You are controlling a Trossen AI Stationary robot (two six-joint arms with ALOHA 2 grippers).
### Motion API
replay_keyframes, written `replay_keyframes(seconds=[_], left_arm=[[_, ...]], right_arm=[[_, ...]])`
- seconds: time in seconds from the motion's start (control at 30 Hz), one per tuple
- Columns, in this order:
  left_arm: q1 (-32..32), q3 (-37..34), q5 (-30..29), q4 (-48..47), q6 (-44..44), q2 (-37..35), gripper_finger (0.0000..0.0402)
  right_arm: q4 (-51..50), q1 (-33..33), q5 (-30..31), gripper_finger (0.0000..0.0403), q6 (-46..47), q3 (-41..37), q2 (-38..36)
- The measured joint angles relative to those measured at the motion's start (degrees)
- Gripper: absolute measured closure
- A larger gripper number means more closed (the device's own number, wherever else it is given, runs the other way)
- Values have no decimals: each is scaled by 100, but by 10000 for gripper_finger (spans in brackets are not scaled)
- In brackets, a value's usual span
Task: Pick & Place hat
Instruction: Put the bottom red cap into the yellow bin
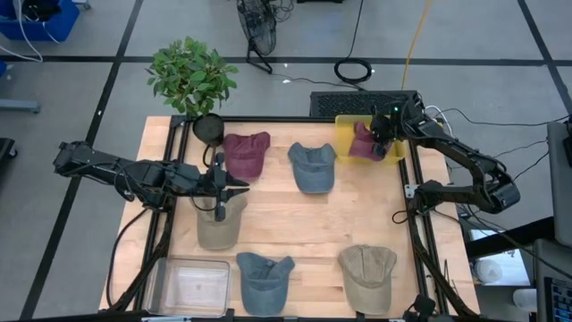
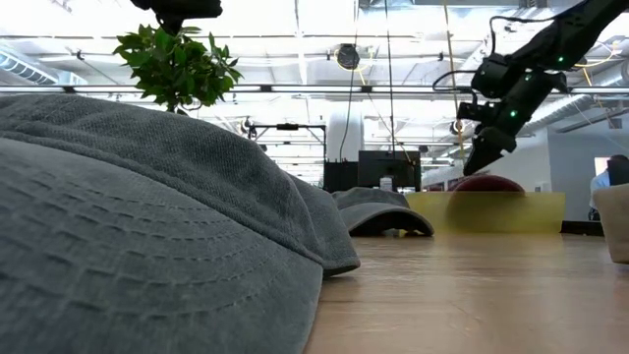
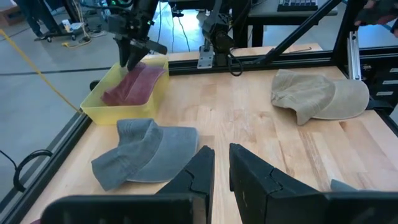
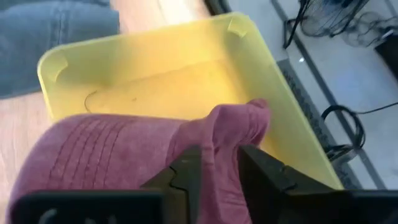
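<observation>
A maroon hat [image 4: 124,155] lies in the yellow bin [image 1: 344,125] at the table's far right, seen also in the left wrist view [image 3: 134,84]. My right gripper [image 4: 221,168] points down into the bin from above [image 1: 380,139]. Its fingers are open, one on either side of a raised fold of the hat. My left gripper [image 3: 222,165] hovers over the table's left half [image 1: 241,186], above a khaki hat [image 1: 221,222]. Its fingers are nearly together with nothing between them. My right gripper has its fingers on either side of a raised fold [image 4: 233,134] at one end of the maroon hat, slanting down from above. The cloth fills the gap, and I cannot tell whether the fingers touch it. The hat rests in the yellow bin.
Several more hats lie on the table: maroon [image 1: 246,152], grey-blue [image 1: 313,165], blue [image 1: 264,277], tan [image 1: 368,275]. A clear bin [image 1: 188,286] sits at the near left. A potted plant [image 1: 192,76] stands at the far left corner.
</observation>
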Motion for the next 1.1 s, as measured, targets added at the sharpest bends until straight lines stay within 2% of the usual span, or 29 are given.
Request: replay_keyframes(seconds=[0.1,0.23,0.4,0.47,0.57,0.67,0.83,0.97,1.1], left_arm=[[0,0,0,-7,0,0,346],[0,0,0,-11,-4,0,346],[0,0,0,-11,-9,0,346],[0,0,0,-11,-20,0,346],[0,0,0,-8,-20,0,346],[0,0,0,17,-20,0,346],[0,0,0,22,-20,0,346],[0,0,0,27,-18,0,346],[0,0,0,35,-17,0,346]], right_arm=[[21,0,-11,279,39,0,-203],[-3,189,-15,253,720,0,-556],[-358,1011,7,237,1324,0,-958],[-431,1485,234,237,1671,0,-1062],[-496,2245,877,240,2265,0,-1118],[-559,3030,1603,244,2465,0,-1096],[-803,4226,3338,243,3082,0,-998],[-953,4956,4286,242,3630,-179,-958],[-429,5539,5226,248,4031,-659,-956]])
